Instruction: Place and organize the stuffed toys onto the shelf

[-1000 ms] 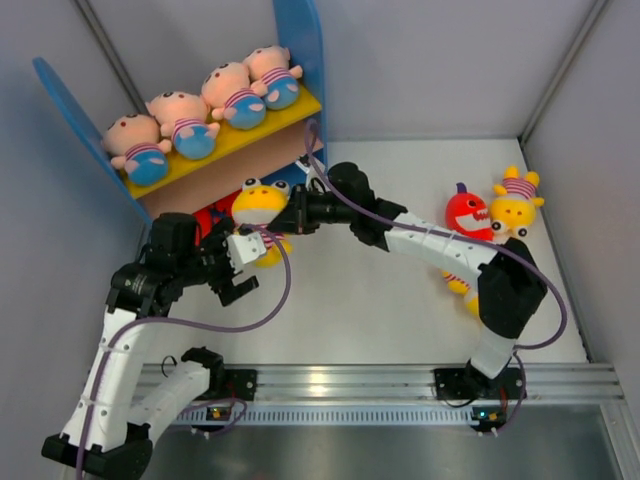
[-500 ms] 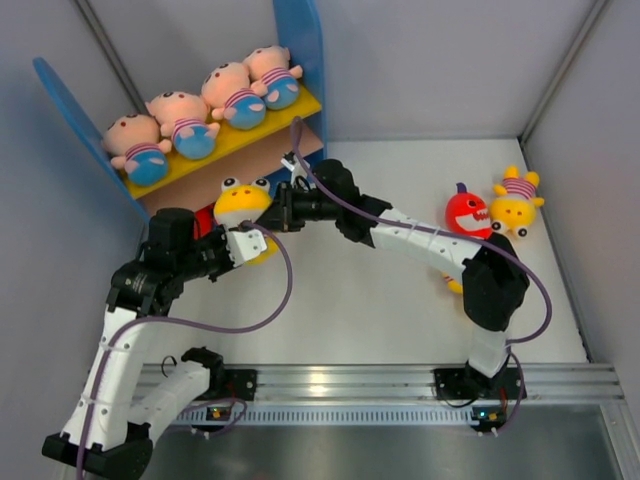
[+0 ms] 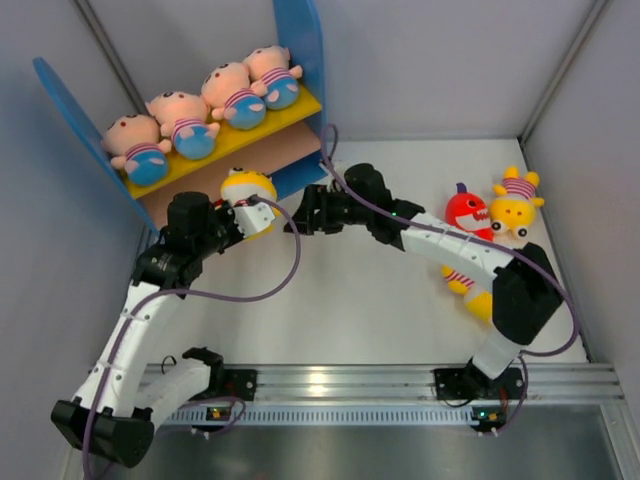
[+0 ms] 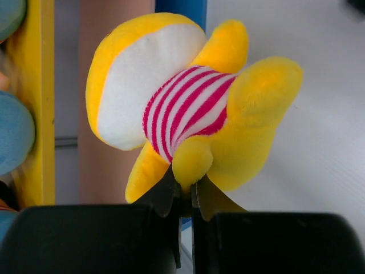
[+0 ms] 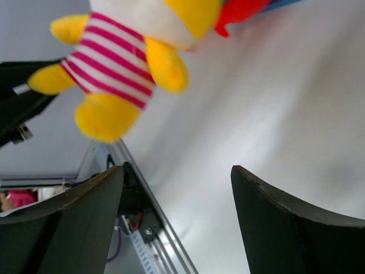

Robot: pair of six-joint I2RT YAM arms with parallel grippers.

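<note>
Left tool point(image 4: 183, 189) clamped on yellow toy point(image 4: 188, 108) limb, before shelf point(image 3: 300, 40) lower board; right tool point(image 5: 177, 191) jaws apart, empty, just beside toy.

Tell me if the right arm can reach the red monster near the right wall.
Probably yes. The right gripper is open and empty, and nothing covers the red monster; a yellow toy only touches its side. The arm must fold back, since the monster lies beside its forearm.

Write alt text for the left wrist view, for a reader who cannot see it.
A yellow stuffed toy in a red-and-white striped shirt fills the frame, one limb pinched in the shut left tool at the bottom. The shelf stands at the left.
</note>
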